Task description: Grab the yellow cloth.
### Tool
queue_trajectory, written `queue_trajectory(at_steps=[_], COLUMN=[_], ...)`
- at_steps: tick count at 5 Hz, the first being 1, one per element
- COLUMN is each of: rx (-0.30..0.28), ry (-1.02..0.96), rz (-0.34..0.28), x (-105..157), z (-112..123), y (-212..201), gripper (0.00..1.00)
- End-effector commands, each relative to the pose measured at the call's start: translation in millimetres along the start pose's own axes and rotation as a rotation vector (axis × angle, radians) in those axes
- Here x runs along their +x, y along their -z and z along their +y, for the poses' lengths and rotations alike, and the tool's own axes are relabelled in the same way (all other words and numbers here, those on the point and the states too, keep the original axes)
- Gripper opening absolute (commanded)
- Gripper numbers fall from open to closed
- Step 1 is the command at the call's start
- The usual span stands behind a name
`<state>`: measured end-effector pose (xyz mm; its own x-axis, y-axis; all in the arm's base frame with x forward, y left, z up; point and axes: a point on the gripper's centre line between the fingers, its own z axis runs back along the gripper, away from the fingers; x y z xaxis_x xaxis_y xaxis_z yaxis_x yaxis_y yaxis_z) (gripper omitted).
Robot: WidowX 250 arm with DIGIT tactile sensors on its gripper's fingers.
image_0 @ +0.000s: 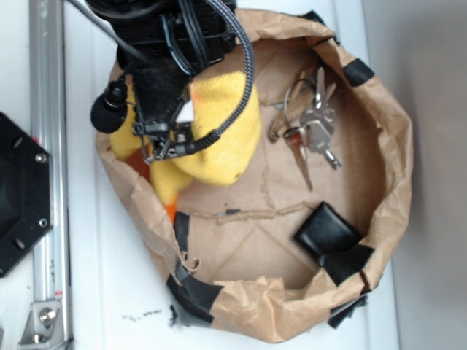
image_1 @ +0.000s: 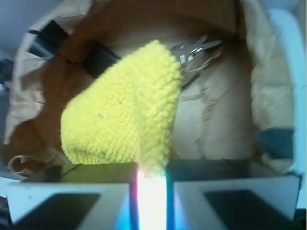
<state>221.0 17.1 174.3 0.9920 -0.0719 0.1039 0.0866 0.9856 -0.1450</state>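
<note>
Yellow terry fabric, the yellow cloth (image_0: 222, 135), fills the upper-left part of a brown paper bag (image_0: 394, 131) in the exterior view, under the black arm, with a bunch of keys (image_0: 314, 124) beside it. It looks light, soft and floppy; any bunched fold should give purchase. From the wrist view, the gripper (image_1: 152, 175) stands nearly closed, pinching the cloth's lower corner, the rest hanging inside the bag.

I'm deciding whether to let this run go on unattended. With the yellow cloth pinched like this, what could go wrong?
1. The jaws hold only a narrow edge of the yellow cloth; most of it hangs free, so it could slip out.
2. The keys lie right beside the cloth and might snag and be dragged.
3. The crumpled paper bag rises around the cloth, which could catch on its rim.
</note>
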Motion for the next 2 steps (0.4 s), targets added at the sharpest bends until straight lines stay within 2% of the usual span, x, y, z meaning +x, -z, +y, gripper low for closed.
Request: queue_trajectory(at_steps=[1, 2], rx=[0.164, 0.161], ry=[-0.013, -0.044], rz=[-0.112, -0.126], x=[7, -5], z=[5, 8], y=[-15, -17], gripper=[0.0, 0.0])
